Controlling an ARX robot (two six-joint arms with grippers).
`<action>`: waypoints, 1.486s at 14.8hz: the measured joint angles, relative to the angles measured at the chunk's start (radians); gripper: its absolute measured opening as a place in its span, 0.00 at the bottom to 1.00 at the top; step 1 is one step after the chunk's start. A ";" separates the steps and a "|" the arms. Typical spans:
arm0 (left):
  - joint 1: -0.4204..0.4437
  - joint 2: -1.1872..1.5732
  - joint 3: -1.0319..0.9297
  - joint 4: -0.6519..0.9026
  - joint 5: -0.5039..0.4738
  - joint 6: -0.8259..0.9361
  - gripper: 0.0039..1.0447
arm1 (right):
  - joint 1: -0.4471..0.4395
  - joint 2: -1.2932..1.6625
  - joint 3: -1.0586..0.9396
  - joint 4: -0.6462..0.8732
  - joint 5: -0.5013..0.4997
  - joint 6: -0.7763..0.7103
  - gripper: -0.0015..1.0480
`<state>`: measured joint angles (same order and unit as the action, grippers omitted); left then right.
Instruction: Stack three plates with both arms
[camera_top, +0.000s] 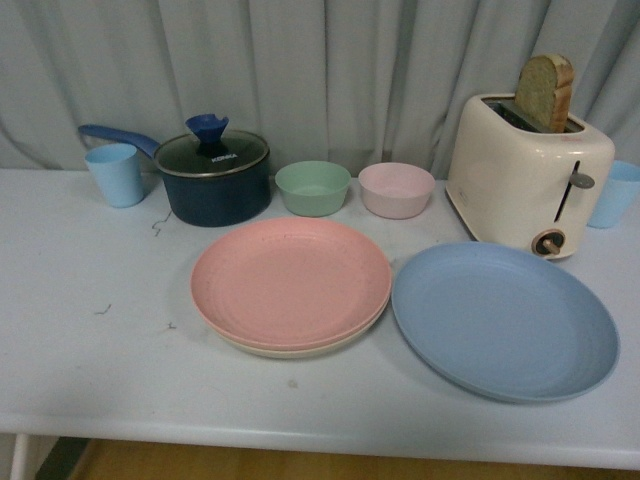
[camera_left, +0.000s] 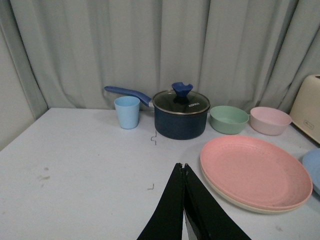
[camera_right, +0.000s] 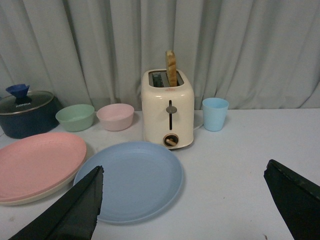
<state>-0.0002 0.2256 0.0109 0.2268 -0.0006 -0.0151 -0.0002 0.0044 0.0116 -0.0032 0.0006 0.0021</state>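
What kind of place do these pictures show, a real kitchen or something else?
Probably a staged kitchen-style test table, not a real kitchen: a toaster, a lidded saucepan and a blue plate sit on a plain table before a grey curtain.

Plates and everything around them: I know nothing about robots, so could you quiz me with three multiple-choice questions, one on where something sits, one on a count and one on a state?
1. The pink plate lies:
A. upright on its edge
B. on the cream plate
C. hanging in the air

2. How many small bowls stand behind the plates?
A. one
B. three
C. two

3. The right tool is:
A. wide open
B. shut and empty
C. shut on a spoon

Answers:
1. B: a cream rim shows under the pink one.
2. C: there is a green bowl and a pink bowl.
3. A: in the right wrist view its fingers stand far apart with nothing between them.
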 joint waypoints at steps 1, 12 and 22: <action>0.000 -0.018 0.000 -0.018 0.000 0.000 0.01 | 0.000 0.000 0.000 0.000 0.000 0.000 0.94; 0.000 -0.220 0.000 -0.230 -0.002 0.000 0.37 | -0.048 0.037 0.000 0.082 -0.118 0.033 0.94; 0.000 -0.221 0.000 -0.230 0.000 0.002 0.94 | -0.121 1.750 0.710 0.644 -0.049 0.289 0.94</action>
<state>-0.0002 0.0048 0.0113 -0.0032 -0.0006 -0.0135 -0.1215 1.7546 0.7219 0.6407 -0.0483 0.2909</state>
